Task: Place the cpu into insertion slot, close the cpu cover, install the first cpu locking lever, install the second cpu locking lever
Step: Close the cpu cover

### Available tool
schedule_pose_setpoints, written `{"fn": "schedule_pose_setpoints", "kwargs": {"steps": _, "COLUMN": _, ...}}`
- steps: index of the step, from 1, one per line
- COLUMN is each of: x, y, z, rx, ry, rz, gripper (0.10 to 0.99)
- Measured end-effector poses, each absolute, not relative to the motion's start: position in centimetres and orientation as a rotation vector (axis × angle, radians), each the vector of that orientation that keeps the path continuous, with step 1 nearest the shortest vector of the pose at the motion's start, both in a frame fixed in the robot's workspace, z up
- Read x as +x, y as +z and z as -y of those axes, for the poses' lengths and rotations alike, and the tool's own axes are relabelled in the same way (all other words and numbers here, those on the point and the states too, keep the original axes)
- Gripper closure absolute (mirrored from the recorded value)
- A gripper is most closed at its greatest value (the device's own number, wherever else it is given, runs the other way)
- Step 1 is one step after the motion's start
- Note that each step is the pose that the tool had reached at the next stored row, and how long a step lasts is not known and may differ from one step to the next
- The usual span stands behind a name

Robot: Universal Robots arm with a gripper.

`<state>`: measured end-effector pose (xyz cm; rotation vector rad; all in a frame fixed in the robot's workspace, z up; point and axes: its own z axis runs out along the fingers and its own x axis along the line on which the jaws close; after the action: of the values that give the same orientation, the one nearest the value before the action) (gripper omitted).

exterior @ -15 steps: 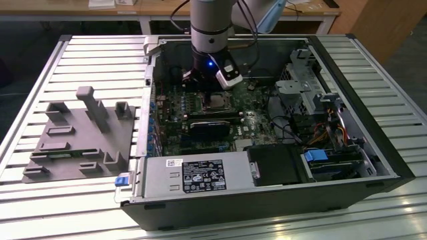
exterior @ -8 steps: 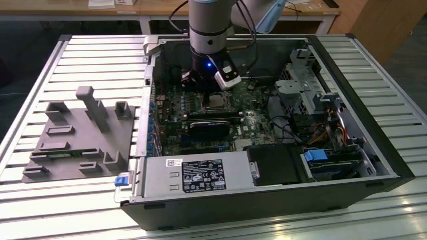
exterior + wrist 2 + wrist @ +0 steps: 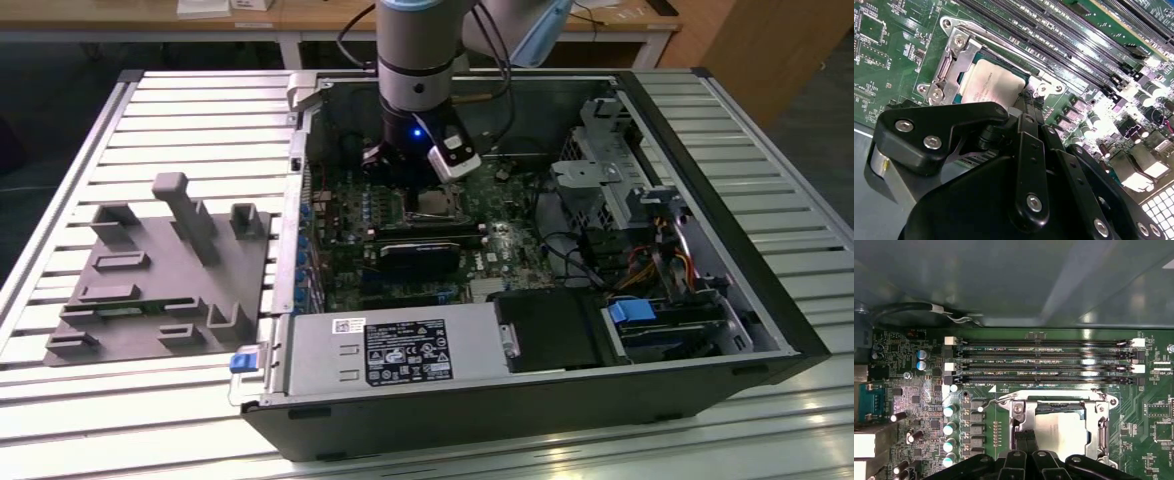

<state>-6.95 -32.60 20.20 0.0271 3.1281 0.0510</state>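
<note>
Hiding cpu (image 3: 990, 84) edge: gripper (image 3: 1030, 100).

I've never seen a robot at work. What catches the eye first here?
An open computer case lies on a slatted table, with the robot arm reaching down into it. Up close, the black gripper hangs at the edge of the silver-grey cpu, which sits on the green board ringed by the shiny cpu cover.

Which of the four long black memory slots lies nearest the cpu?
The slot running right alongside the cpu cover in the first wrist view; the other three lie beyond it, farther from the cpu.
</note>
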Motion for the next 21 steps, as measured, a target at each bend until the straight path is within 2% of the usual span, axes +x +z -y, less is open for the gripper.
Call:
{"fn": "schedule_pose_setpoints", "kwargs": {"steps": 11, "x": -6.83, "y": 20.18, "z": 32.60, "rx": 0.027, "ry": 0.068, "rz": -3.128, "gripper": 0.984}}
{"fn": "schedule_pose_setpoints", "kwargs": {"steps": 21, "x": -6.83, "y": 20.44, "z": 32.77, "rx": 0.028, "ry": 0.150, "rz": -3.125, "gripper": 0.984}}
